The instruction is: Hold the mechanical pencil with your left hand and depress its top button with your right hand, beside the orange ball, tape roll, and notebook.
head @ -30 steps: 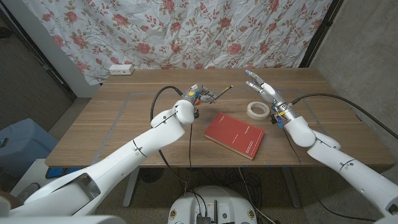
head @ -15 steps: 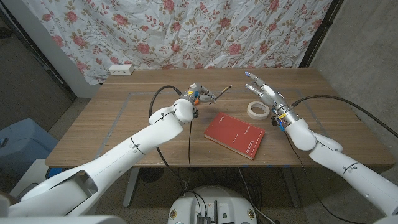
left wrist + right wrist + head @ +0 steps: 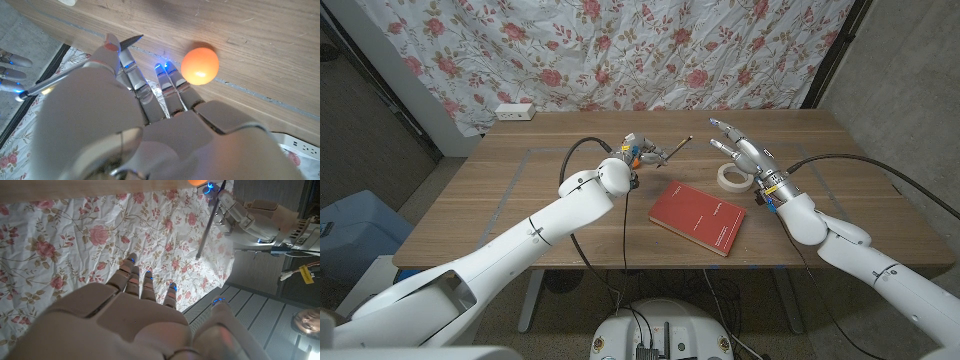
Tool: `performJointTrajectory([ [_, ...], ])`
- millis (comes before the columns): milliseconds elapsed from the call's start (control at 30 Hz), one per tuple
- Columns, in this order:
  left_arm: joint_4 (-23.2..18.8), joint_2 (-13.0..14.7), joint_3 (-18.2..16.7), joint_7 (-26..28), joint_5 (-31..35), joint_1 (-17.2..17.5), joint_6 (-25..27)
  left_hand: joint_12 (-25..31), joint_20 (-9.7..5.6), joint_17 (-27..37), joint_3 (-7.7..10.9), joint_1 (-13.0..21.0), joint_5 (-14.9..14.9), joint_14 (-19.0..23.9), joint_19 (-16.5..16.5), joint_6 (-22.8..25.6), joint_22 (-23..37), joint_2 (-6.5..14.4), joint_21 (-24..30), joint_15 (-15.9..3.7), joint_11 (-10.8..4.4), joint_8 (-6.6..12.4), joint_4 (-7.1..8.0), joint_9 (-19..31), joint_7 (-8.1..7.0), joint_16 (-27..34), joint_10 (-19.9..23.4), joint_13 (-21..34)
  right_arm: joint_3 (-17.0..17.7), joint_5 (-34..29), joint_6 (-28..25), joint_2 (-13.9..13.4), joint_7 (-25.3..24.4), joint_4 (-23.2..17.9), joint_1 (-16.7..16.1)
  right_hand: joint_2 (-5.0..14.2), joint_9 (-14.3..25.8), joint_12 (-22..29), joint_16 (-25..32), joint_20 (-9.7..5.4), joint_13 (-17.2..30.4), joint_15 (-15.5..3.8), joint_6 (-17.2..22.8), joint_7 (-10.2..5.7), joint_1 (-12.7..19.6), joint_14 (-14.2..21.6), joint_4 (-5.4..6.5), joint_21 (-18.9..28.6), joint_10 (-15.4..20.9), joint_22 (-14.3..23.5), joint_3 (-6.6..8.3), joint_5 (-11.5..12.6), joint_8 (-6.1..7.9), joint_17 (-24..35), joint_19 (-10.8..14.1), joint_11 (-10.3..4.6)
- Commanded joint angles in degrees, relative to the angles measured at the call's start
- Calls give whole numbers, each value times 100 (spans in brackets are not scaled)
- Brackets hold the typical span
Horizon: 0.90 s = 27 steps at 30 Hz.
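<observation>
From the head camera, the left arm stretches from the near left corner toward the middle of the wooden table [image 3: 510,190], and the left hand [image 3: 636,152] is closed around the mechanical pencil [image 3: 672,150], lifted off the surface near the far-centre of the tabletop. The pencil slants up, its free end aimed at the right hand [image 3: 740,150]. That hand hangs above the tape roll [image 3: 734,177], fingers spread and reaching toward the pencil's end, a gap between them; it holds nothing. The red notebook [image 3: 697,217] lies flat at the table's middle, nearer the front edge than the pencil, with the tape roll just beside its far right corner.

In the left wrist camera, the left hand [image 3: 135,115] shows from behind, fingers curled, and the metal shaft of the pencil [image 3: 55,82] runs out past them. The orange ball [image 3: 200,65] rests on the wood close to the fingertips.

In the right wrist camera, the right hand [image 3: 145,310] shows its palm with fingers [image 3: 131,265] apart and extended. Beyond them the pencil [image 3: 206,230] is clamped in the left hand [image 3: 247,217], seen against the flowered cloth [image 3: 75,235].
</observation>
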Motion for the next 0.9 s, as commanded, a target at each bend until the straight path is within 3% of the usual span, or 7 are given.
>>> performJointTrajectory([
  [33, -33, 17, 30, 103, -145, -26, 101, 23, -450, 2, -28, 33, 21, 33, 41, -24, 7, 79, 18, -911, -122, 30, 2, -2, -1, -20, 105, 18, -62, -186, -152, -95, -47, -217, -46, 50, 15, 41, 15, 6, 16, 12, 49, -11, -21, -25, 38, 26, -34, 15, 4, 31, 31, 4, -20, 32],
  [900, -1, 23, 147, 202, -232, -94, 94, 21, -454, 1, -57, 41, 24, 34, 45, -15, 8, 83, 16, -908, -123, 38, -2, 0, -1, -19, 105, 19, -259, -193, 55, -68, 134, -147, 142, 71, 18, 55, 16, 16, 10, 20, 237, -8, -54, -68, 50, 33, -51, 14, 22, 57, 79, -4, -61, 43],
])
